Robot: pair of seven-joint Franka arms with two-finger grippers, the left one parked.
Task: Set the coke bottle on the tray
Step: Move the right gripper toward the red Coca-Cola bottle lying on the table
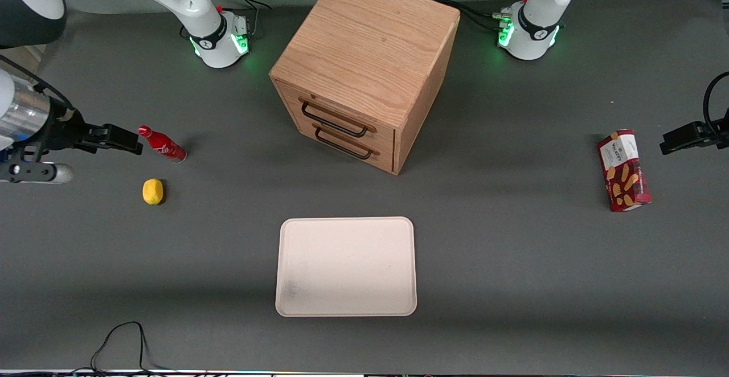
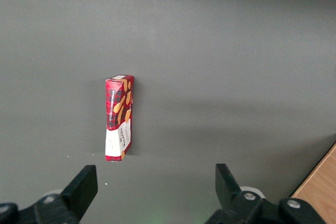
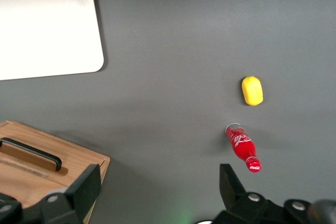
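The coke bottle (image 1: 162,144), slim and red with a red cap and white lettering, stands on the grey table toward the working arm's end; it also shows in the right wrist view (image 3: 242,148). The cream-beige tray (image 1: 346,266) lies flat near the front camera at the table's middle, with nothing on it, and shows in the right wrist view too (image 3: 47,24). My right gripper (image 1: 132,140) hangs above the table beside the bottle's cap. In the right wrist view the gripper (image 3: 157,177) is open wide and holds nothing, with the bottle just outside one finger.
A yellow lemon (image 1: 152,191) lies a little nearer the front camera than the bottle. The wooden drawer cabinet (image 1: 364,64) stands at the table's middle, farther from the camera than the tray. A red biscuit box (image 1: 623,170) lies toward the parked arm's end.
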